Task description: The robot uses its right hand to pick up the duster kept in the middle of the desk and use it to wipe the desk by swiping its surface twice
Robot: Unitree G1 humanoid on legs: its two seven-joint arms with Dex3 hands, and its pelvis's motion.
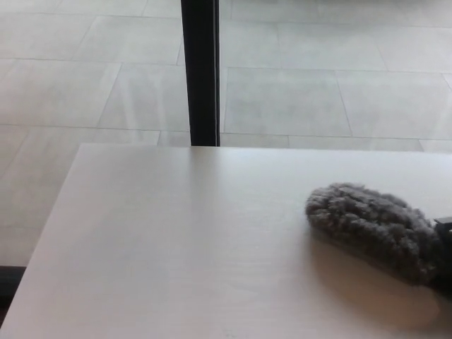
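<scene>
Grey fluffy duster (371,226) lying on pale wood-grain bench (176,240) at right of frame, long axis slanting from rounded tip at centre-right down toward right edge; right hand (445,251) barely visible as dark sliver at that edge, grip cannot be told; left hand out of view.
</scene>
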